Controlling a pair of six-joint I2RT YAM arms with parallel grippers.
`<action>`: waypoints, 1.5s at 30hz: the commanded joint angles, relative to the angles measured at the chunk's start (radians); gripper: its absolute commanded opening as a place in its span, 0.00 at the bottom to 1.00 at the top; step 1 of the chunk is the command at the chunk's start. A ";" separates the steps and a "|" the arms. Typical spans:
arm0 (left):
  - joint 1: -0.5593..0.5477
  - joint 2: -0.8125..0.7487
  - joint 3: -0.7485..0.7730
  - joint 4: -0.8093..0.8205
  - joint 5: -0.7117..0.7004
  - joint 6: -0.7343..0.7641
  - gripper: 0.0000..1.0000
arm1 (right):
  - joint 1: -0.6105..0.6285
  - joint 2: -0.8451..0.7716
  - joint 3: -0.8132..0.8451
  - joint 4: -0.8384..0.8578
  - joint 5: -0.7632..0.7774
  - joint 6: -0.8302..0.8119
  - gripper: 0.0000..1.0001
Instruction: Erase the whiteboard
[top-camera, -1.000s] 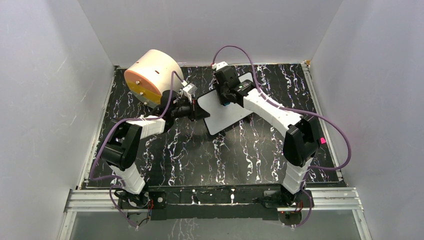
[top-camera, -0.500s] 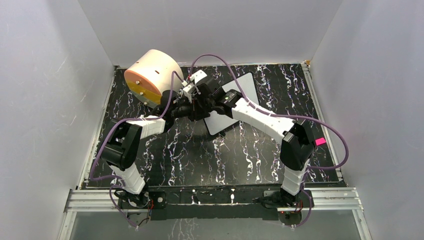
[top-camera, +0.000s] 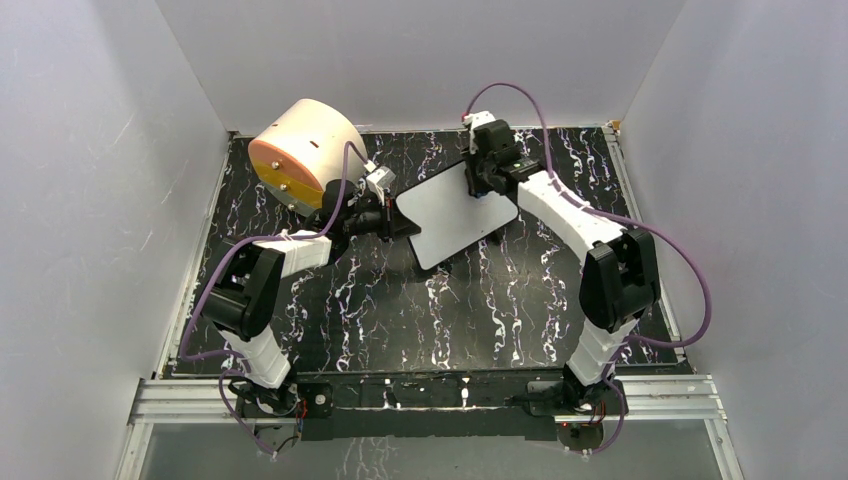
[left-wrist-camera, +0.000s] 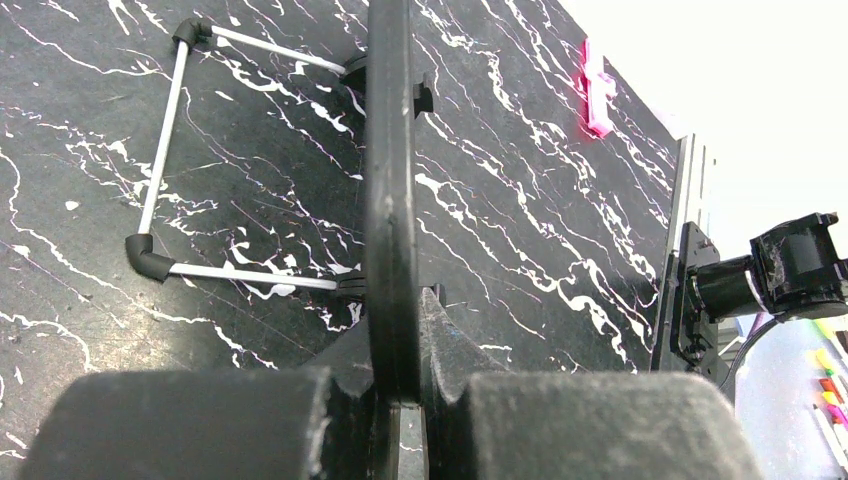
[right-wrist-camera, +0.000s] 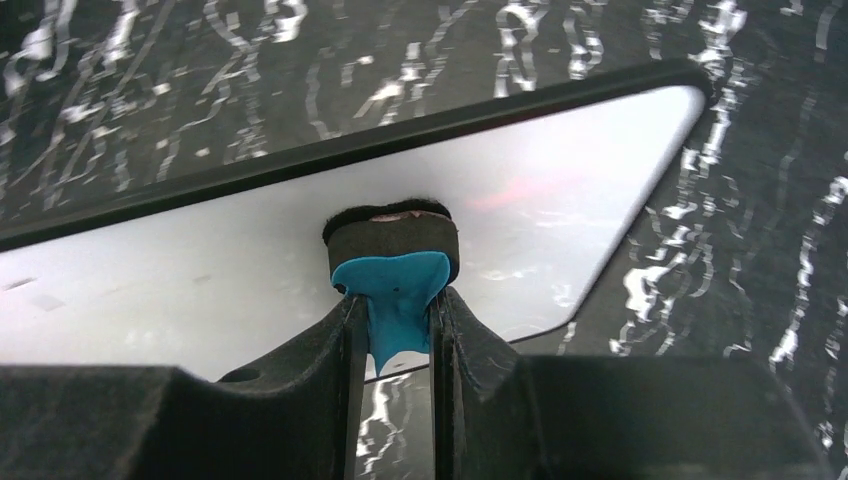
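Overhead view of a black table (top-camera: 400, 320) veined with white, boxed in by pale walls, with 2 robot arms bolted at its near edge. A large cream cylinder (top-camera: 300, 150) with an orange face lies at the far left corner. The left arm reaches toward the far middle of the table, just beside the cylinder; the right arm stretches up the right side and bends inward. Between them sits the whiteboard (top-camera: 450, 215), a small white rectangle with rounded corners and a thin black rim, turned diagonally in the far middle of the table, right of the cylinder. The left gripper (top-camera: 392, 222) is clamped on the board's left edge; its wrist camera shows the black rim edge-on, pinched tight between both fingers (left-wrist-camera: 560, 430). A thin wire frame (left-wrist-camera: 160, 170) with black corner pieces reaches from the board across the table. The right gripper (top-camera: 480, 185) hangs over the board's far right corner, its fingers squeezed on the blue grip of an eraser (right-wrist-camera: 392, 265), whose dark pad rests against the white face near the rim.
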 joint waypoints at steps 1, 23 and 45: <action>-0.041 0.002 -0.004 -0.070 0.127 0.084 0.00 | -0.055 0.035 0.020 0.130 0.090 0.001 0.08; -0.035 -0.101 0.066 -0.084 -0.166 0.014 0.59 | -0.055 -0.402 -0.432 0.121 0.037 0.249 0.10; -0.033 -0.095 -0.098 0.112 -0.189 -0.142 0.22 | 0.042 -0.231 -0.575 0.477 -0.154 0.089 0.09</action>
